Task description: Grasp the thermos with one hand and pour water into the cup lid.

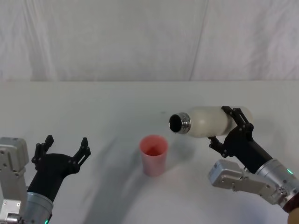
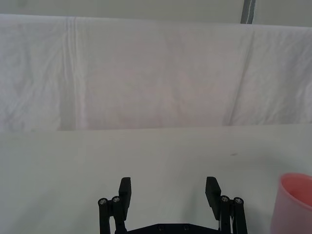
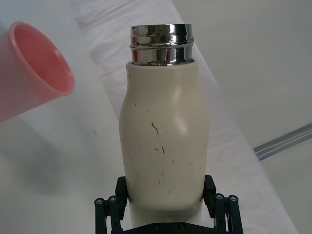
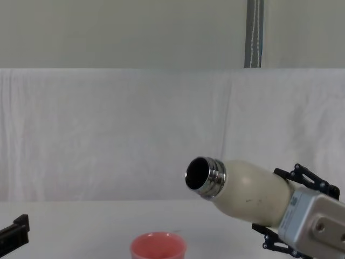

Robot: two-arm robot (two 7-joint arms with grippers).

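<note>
My right gripper (image 1: 227, 125) is shut on the lower body of the cream-white thermos (image 1: 205, 122), which it holds tipped nearly level above the table. The thermos's open steel neck (image 1: 179, 122) points left, up and to the right of the salmon-pink cup lid (image 1: 153, 154). In the chest view the thermos (image 4: 245, 191) hangs above and right of the cup lid (image 4: 158, 247). The right wrist view shows the thermos (image 3: 164, 141) between the fingers (image 3: 210, 193), with the cup lid (image 3: 30, 68) beside the neck. No water stream shows. My left gripper (image 1: 65, 149) rests open at the near left.
A white cloth hangs as a backdrop behind the table. A grey metal pole (image 4: 254, 33) rises behind the backdrop. The cup lid's rim (image 2: 297, 197) sits off to one side of the open left gripper (image 2: 168, 191).
</note>
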